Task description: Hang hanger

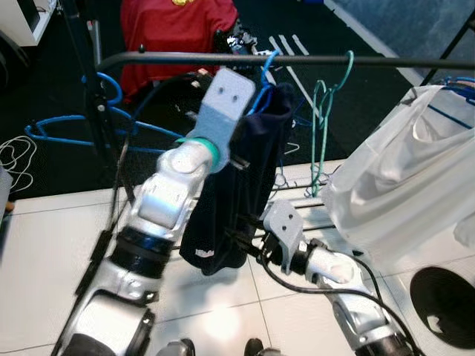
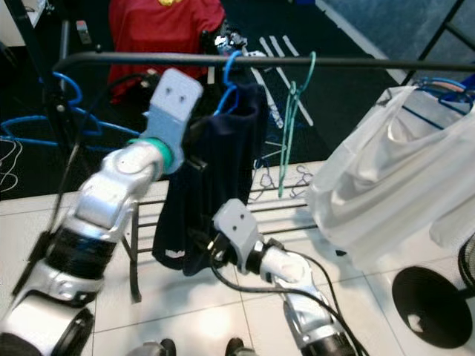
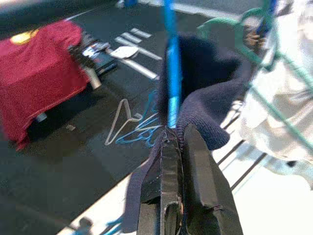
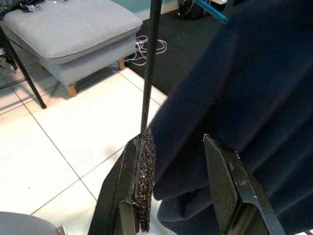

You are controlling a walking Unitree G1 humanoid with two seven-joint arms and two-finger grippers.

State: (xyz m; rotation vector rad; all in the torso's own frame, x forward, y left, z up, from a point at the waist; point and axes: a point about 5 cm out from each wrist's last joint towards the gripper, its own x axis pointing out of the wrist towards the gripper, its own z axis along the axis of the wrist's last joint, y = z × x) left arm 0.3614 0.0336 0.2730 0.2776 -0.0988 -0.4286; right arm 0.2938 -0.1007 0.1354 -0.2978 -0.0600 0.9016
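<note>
Rack stuff first: we've got a black clothes rail [image 1: 312,62] running across in front of us, with a white garment [image 1: 404,185] bunched at its right end and a navy garment [image 1: 245,178] hanging near the middle. That navy piece sits on a blue hanger [image 1: 266,70], whose hook is up at the rail; we can't tell if it's fully seated over it. A green hanger [image 1: 323,111] dangles just to its right. Our left gripper [image 3: 177,134] is raised to the hanger's neck, fingers squeezed together on the blue wire right where the cloth bunches. Our right gripper [image 4: 181,161] is lower, at the garment's lower part, fingers spread apart with navy fabric between them. Red cloth [image 1: 174,33] sits back on the dark floor.
</note>
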